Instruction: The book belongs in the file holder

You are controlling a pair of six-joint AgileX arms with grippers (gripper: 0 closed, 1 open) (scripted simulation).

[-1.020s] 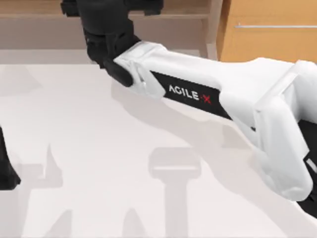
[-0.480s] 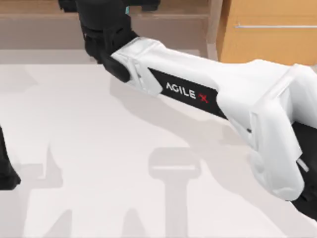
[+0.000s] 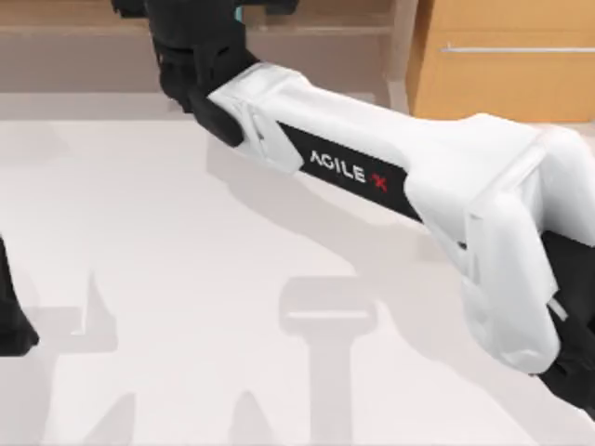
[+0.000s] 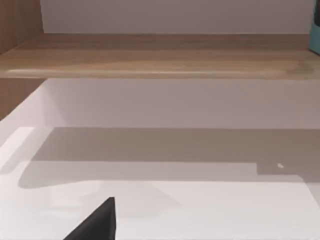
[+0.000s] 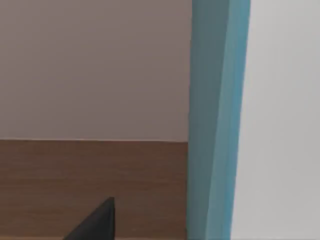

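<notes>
The book [image 5: 215, 120] stands upright close in front of the right wrist camera, a light teal-blue slab with a white face to one side. A thin teal sliver of the book [image 3: 240, 13] peeks out beside my right gripper [image 3: 200, 37], which reaches over the wooden shelf [image 3: 316, 23] at the table's back left. The book's teal edge [image 4: 316, 25] also stands on the shelf in the left wrist view. My left arm [image 3: 11, 316] is parked at the table's left edge. The file holder is out of view.
The white table top [image 3: 186, 279] spreads in front of the shelf. A wooden cabinet [image 3: 507, 65] with a metal handle stands at the back right. The right arm's white forearm [image 3: 390, 177] crosses the table diagonally.
The right arm has pushed a little farther toward the shelf at the back left. A teal sliver of the book has come into sight beside its wrist. The left arm has not moved.
</notes>
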